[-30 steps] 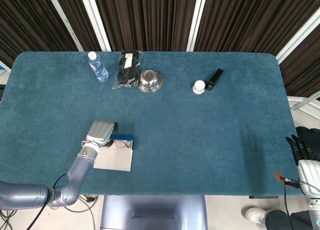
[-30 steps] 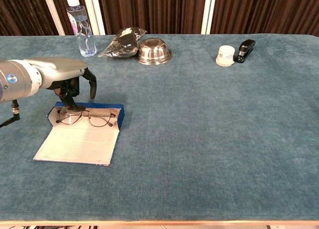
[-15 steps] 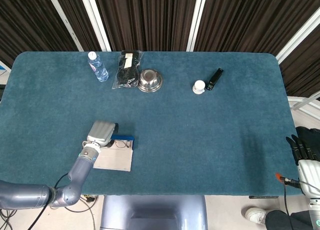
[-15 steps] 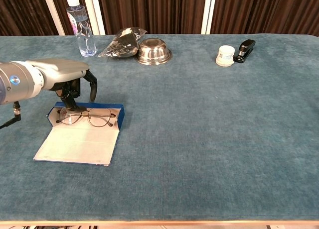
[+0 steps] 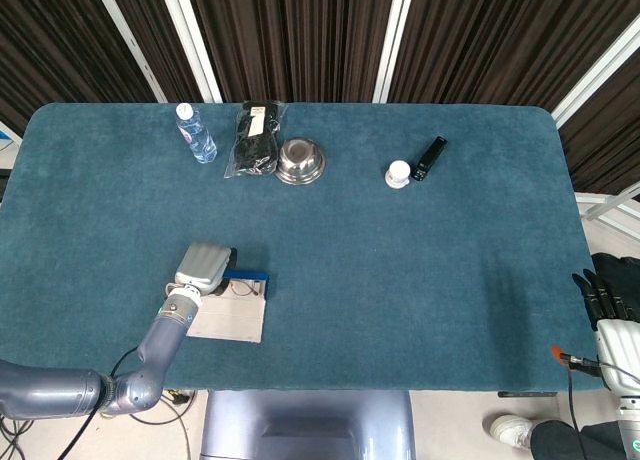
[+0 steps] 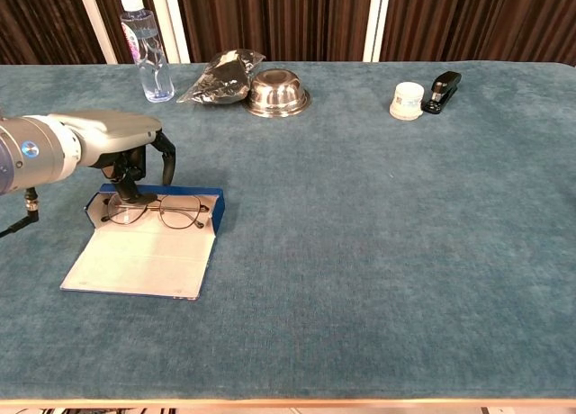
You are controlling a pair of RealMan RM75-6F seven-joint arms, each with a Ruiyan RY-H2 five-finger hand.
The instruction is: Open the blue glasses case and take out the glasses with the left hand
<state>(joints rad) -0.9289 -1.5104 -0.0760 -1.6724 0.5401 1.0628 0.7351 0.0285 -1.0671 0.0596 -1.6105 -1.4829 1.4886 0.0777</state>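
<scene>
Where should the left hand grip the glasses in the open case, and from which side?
Probably the bridge or a lens rim of the glasses, pinched from above. They lie lenses-up in the open blue case, the raised back wall blocks the far side, and the left hand is right above them.

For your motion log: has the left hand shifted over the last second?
No, not noticeably: the left hand has stayed in place, above the glasses.

Head view high overhead, chest view low frontal, both sharing table [image 5: 400, 260]
</scene>
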